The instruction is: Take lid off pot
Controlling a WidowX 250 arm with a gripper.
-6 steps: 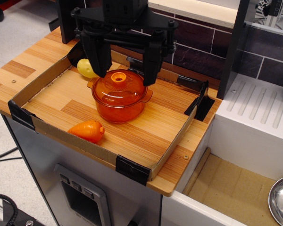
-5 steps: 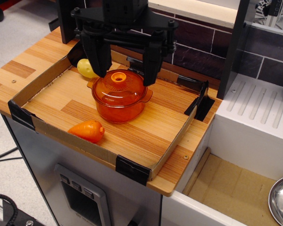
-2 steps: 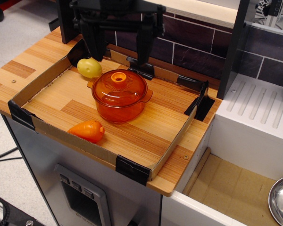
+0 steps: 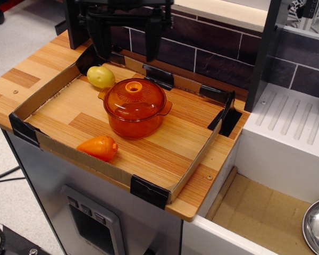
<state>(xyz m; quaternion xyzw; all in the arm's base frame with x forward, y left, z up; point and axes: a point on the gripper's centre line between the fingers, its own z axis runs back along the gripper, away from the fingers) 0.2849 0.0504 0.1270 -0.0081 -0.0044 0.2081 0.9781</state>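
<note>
The orange translucent pot (image 4: 132,121) stands in the middle of the wooden tray. Its domed orange lid (image 4: 134,96) with a round knob sits on top of it. My black gripper (image 4: 126,47) is high at the top of the view, above and behind the pot, apart from it. Its two fingers (image 4: 102,37) hang down wide apart with nothing between them.
A yellow toy potato (image 4: 100,76) lies behind the pot at its left. An orange toy carrot (image 4: 99,147) lies in front, near the low cardboard rim (image 4: 85,162). A dark brick wall stands behind. A white drain rack (image 4: 292,127) and a metal bowl (image 4: 317,226) are at the right.
My gripper has risen from around the lid and moved up and back. The lid stays on the pot, which has not moved.
</note>
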